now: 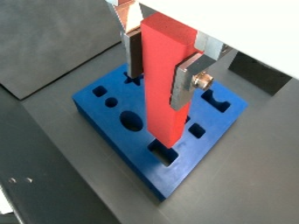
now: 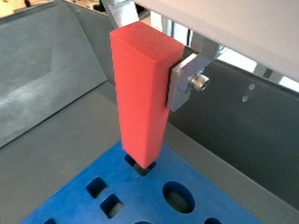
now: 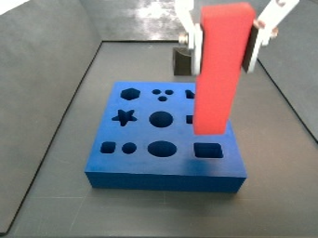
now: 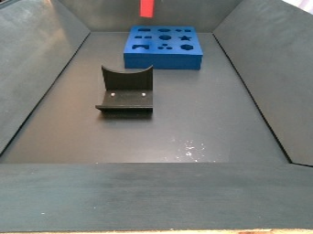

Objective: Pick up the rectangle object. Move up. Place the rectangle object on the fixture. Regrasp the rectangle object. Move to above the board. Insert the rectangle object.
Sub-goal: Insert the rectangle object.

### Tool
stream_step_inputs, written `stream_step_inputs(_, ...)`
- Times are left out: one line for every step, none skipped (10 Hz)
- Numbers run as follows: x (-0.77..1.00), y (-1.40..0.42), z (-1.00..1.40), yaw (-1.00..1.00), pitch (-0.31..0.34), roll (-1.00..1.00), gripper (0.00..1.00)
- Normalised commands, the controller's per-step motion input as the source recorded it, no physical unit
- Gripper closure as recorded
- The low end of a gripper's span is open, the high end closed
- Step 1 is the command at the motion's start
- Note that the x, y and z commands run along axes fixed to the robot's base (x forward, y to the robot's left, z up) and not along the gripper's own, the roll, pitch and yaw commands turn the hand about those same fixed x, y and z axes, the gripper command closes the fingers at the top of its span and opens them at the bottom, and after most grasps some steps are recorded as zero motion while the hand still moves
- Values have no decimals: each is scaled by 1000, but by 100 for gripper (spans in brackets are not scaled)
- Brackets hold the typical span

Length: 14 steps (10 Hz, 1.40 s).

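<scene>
My gripper (image 1: 160, 77) is shut on the rectangle object (image 1: 163, 83), a long red-orange block that hangs upright between the silver fingers (image 1: 184, 83). It also shows in a wrist view (image 2: 142, 96) and in a side view (image 3: 221, 70). Its lower end hangs just above a rectangular hole near the edge of the blue board (image 1: 128, 118), which has many shaped cutouts (image 3: 155, 121). In a side view only the block's lower tip (image 4: 145, 8) shows above the board (image 4: 166, 46). The fixture (image 4: 124, 91), a dark notched holder, stands empty on the floor nearer that camera.
Grey bin walls (image 4: 49, 82) enclose the floor on all sides. The board sits near the far wall (image 3: 137, 23). The grey floor (image 4: 184, 137) runs between fixture and near wall.
</scene>
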Motion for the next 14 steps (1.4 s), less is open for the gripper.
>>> stream_step_inputs(117,-89,-277,9,0,0,100)
stream_step_inputs(94,-20,-274,29,0,0,100)
stream_step_inputs(106,0,-251,51,0,0,100)
stream_step_inputs(111,0,-231,37,0,0,100)
stream_step_inputs(140,0,-249,63,0,0,100)
stream_step_inputs(129,-17,-246,66,0,0,100)
stream_step_inputs(120,-74,-249,63,0,0,100)
stream_step_inputs(106,-29,-194,40,0,0,100)
stream_step_inputs(0,0,-37,0,0,0,100)
stream_step_inputs(0,0,-86,0,0,0,100)
stream_step_inputs(0,0,-97,9,0,0,100)
stream_step_inputs(0,0,-80,0,0,0,100)
stream_step_inputs(0,0,-69,0,0,0,100)
stream_step_inputs(0,0,-74,0,0,0,100)
